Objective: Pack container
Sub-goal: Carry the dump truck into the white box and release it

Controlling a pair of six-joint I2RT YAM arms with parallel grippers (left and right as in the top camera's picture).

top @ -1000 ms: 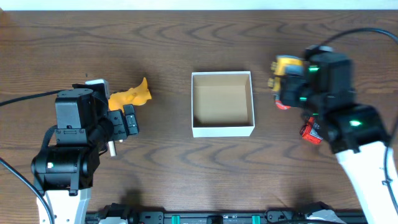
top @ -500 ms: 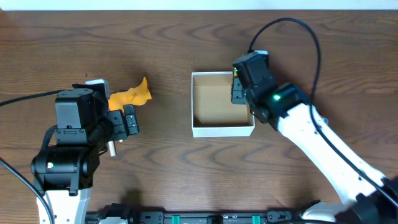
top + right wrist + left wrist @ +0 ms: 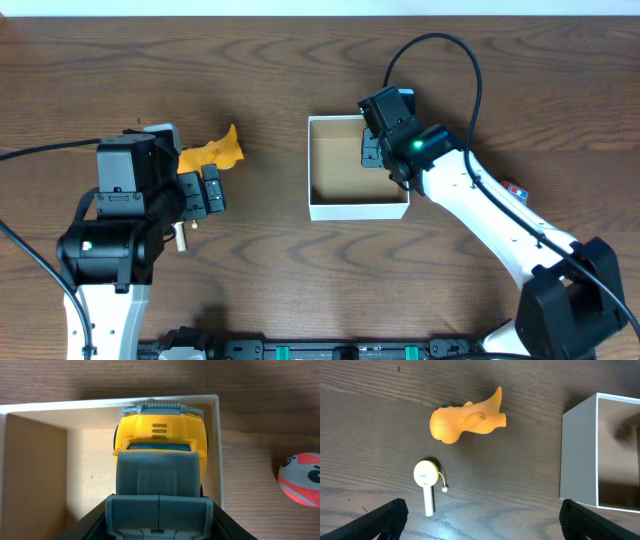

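The container (image 3: 357, 208) is a white square box with a brown inside at the table's middle; it also shows in the right wrist view (image 3: 30, 460) and in the left wrist view (image 3: 578, 455). My right gripper (image 3: 378, 148) is over the box's right inner corner, shut on a yellow and grey toy truck (image 3: 159, 445) held inside the box. My left gripper (image 3: 207, 192) is open and empty, left of the box. An orange toy (image 3: 466, 416) lies ahead of it, also seen from overhead (image 3: 211, 152).
A small white stick with a round yellow-rimmed head (image 3: 426, 482) lies on the table below the orange toy. A red ball with a face (image 3: 300, 479) sits on the table right of the box. A red and blue item (image 3: 517, 189) peeks out beside the right arm.
My right arm has swung left from the table's right side to the box, carrying the toy truck into it. The left arm has barely moved.
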